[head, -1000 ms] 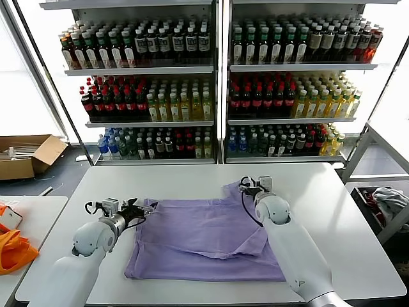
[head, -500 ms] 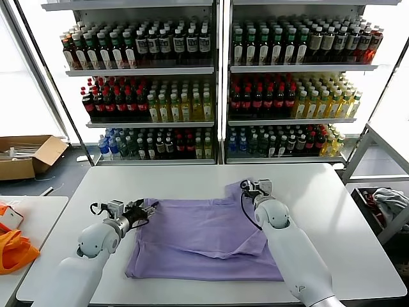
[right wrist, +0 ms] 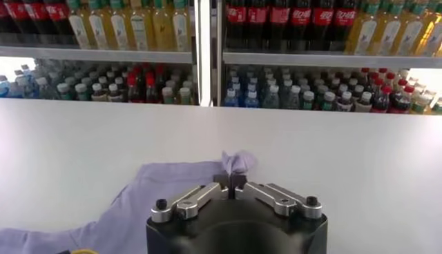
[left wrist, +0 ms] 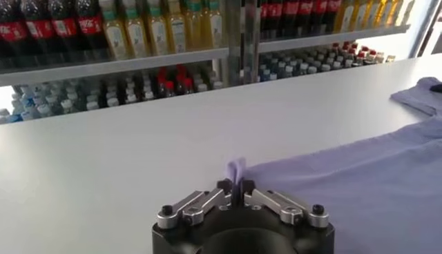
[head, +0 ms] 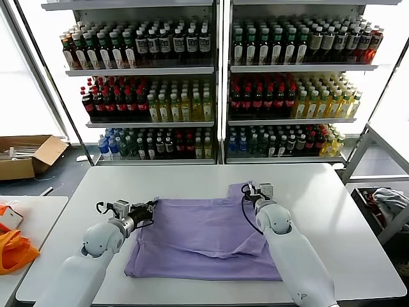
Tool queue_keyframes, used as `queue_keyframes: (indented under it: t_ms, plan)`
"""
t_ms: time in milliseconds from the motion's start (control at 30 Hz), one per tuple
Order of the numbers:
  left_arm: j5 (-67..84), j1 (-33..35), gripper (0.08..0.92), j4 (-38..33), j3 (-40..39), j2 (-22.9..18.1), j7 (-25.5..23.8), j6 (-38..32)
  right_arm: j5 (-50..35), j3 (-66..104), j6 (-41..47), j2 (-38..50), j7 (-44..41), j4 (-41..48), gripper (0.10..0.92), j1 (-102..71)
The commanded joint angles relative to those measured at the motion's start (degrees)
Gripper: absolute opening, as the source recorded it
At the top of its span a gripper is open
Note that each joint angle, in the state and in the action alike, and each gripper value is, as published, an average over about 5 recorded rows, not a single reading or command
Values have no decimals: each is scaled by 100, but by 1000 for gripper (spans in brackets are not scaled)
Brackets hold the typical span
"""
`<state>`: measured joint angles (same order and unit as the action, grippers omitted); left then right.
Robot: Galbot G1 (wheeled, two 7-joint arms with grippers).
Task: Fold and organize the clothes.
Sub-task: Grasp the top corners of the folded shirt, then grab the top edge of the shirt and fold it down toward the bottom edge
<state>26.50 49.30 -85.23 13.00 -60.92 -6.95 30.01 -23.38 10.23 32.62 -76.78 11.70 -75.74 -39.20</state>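
A lavender T-shirt (head: 204, 236) lies spread on the white table (head: 332, 211), one of the clothes. My left gripper (head: 153, 205) is shut on the shirt's far left corner; in the left wrist view (left wrist: 236, 186) a tuft of purple cloth (left wrist: 236, 168) pokes up between the closed jaws. At the far right corner, my right gripper (head: 248, 189) is shut on the cloth, and the right wrist view (right wrist: 233, 183) shows a pinched fold (right wrist: 238, 161) sticking out past the jaws. The cloth (left wrist: 359, 186) runs away flat from the left gripper.
Shelves of drink bottles (head: 217, 83) stand behind the table. A cardboard box (head: 25, 155) sits on the floor at far left, an orange bag (head: 14, 249) on a side table at left. A grey-white fabric bundle (head: 388, 201) lies at right.
Both grippers went from open to shut on the shirt's far corners. The shirt's far edge has stayed about as far from me as before.
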Motion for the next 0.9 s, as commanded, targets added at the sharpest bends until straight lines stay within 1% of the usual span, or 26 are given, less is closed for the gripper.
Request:
queue_keyframes:
  t_ms: [33,233,500,767,900]
  plan:
    - [-115,70,86,-126,157,-60,-3,-378,117,186,-15,-45,-77,-515,108,-147]
    - [-192,289,84,-519,360,6,43,-578,130,323,26,-29,-114,-1261,108,-332]
    - [-202,911,84,-1254,567,108,17,-552,105,449,47,62,-29,-2323,108,-792]
    - [-207,1669,84,-1979,859,142,0,-585,114,825,28,237,99,-3474,108,-2143]
    - [-323,1994,84,-2196,933,93,-32,-650,158,1061,33,226,236,-3956,108,-2753]
